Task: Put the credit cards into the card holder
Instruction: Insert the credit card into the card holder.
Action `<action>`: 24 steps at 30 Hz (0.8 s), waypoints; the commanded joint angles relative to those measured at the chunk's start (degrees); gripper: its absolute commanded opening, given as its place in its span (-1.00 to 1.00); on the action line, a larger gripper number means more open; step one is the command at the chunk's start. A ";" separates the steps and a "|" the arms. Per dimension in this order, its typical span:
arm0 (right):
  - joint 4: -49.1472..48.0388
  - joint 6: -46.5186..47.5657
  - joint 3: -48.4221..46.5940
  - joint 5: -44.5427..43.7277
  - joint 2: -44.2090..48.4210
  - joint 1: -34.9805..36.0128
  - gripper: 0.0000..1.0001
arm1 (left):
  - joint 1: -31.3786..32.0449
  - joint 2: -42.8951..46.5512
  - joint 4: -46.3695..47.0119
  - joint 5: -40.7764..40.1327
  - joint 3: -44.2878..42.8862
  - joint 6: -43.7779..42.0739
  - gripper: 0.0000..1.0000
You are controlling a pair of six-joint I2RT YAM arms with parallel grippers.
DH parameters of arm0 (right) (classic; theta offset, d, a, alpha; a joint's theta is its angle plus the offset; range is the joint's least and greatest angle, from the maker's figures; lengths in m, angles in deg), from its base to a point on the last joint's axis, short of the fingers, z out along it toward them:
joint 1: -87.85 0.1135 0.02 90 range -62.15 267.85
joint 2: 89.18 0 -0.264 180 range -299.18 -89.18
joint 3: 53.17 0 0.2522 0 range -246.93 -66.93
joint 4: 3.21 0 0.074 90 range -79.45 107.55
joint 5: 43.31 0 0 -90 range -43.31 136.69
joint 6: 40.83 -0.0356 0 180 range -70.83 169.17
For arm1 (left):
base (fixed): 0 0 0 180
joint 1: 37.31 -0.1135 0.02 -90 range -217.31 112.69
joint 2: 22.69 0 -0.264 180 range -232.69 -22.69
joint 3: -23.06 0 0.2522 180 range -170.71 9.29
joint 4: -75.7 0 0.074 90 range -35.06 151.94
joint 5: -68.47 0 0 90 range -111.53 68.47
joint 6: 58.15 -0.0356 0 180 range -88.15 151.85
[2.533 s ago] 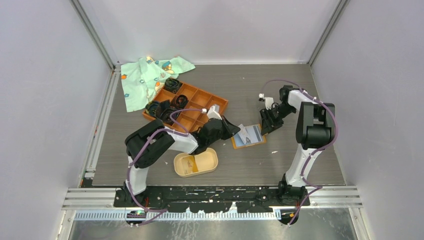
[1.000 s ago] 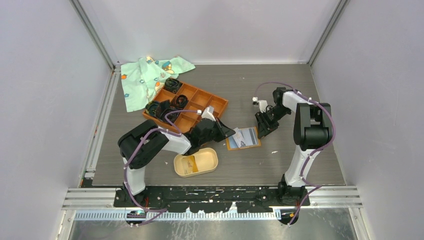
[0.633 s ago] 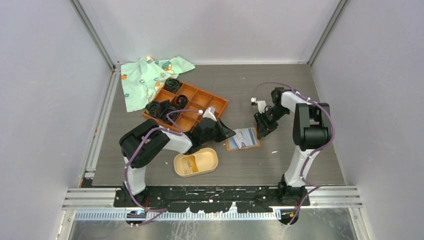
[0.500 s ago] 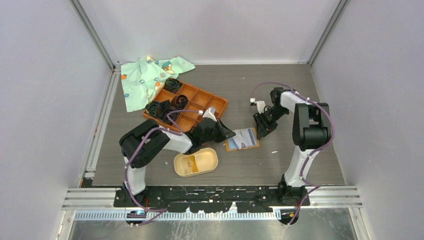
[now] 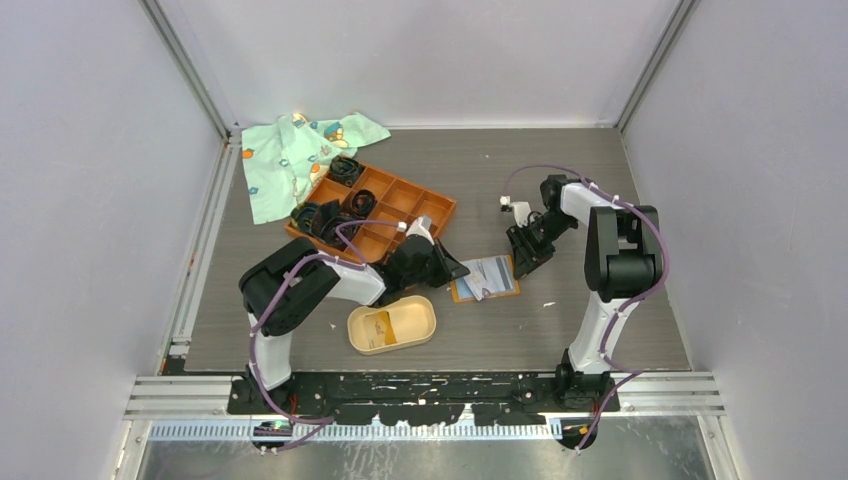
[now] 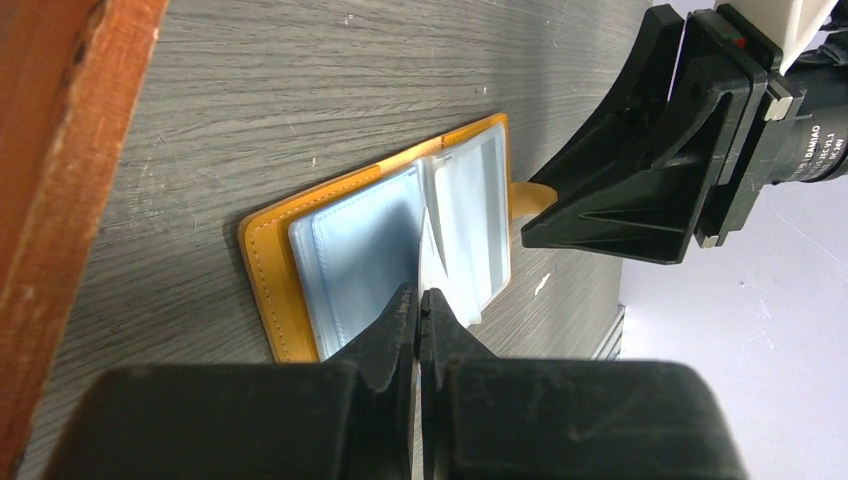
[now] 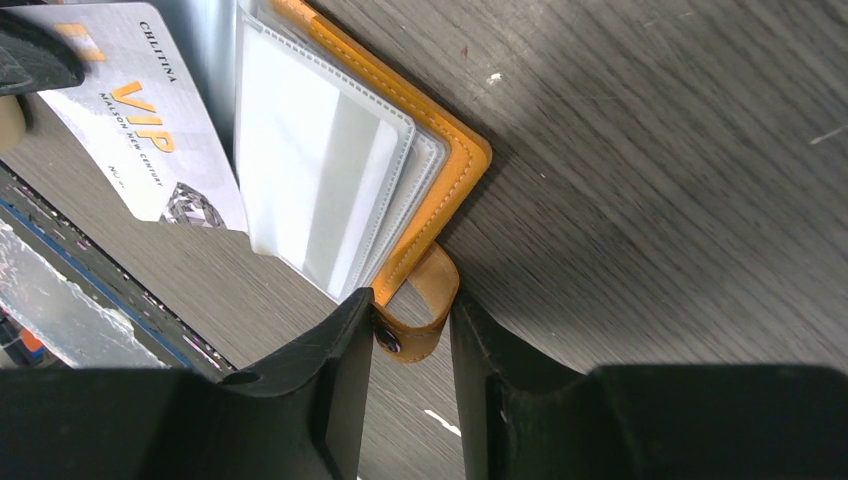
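Note:
An orange wallet lies open on the table, its clear sleeves showing. My left gripper is shut on the edge of a pale credit card marked VIP, which stands up over the sleeves and is seen edge-on as a thin card in the left wrist view. My right gripper is at the wallet's far corner. Its fingers are closed on the looped snap strap. A beige oval tray sits nearer the arm bases with a yellowish card inside.
A large orange grid tray with black coiled bands stands just behind my left arm. A green patterned cloth lies at the back left. Small white scraps dot the table near the wallet.
The wallet and both grippers have shifted left since the earliest frame. In the last second the card has come slightly further out toward the near side; the grips are unchanged.

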 commanded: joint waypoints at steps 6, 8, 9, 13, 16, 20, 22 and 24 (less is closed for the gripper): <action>-0.44 1.10 0.67 -1.31 0.89 0.73 -0.21 | -1.06 -1.15 -2.40 0.05 -4.26 -6.21 -1.00; -0.40 1.05 0.65 -1.35 0.94 0.72 -0.21 | -1.27 -1.38 -2.66 0.36 -4.48 -6.68 -1.00; -0.39 1.04 0.63 -1.35 0.94 0.75 -0.21 | -1.37 -1.65 -2.65 0.59 -4.55 -6.66 -1.00; -0.43 1.03 0.63 -1.42 1.03 0.72 -0.21 | -1.54 -2.52 -2.45 1.64 -4.81 -6.08 -1.00; -0.46 1.03 0.63 -1.46 0.94 0.89 -0.21 | -1.64 -2.49 -2.97 2.44 -4.83 -6.04 -1.00; -0.44 1.03 0.58 -1.44 0.86 0.94 -0.21 | -2.07 -2.82 -3.27 4.08 -4.78 -6.00 -1.00; -0.38 1.03 0.54 -1.44 0.86 0.92 -0.21 | -2.22 -3.27 -3.20 5.04 -4.96 -5.96 -1.00; -0.43 1.03 0.54 -1.44 0.86 0.97 -0.21 | -2.27 -3.88 -3.38 6.09 -5.58 -5.92 -1.00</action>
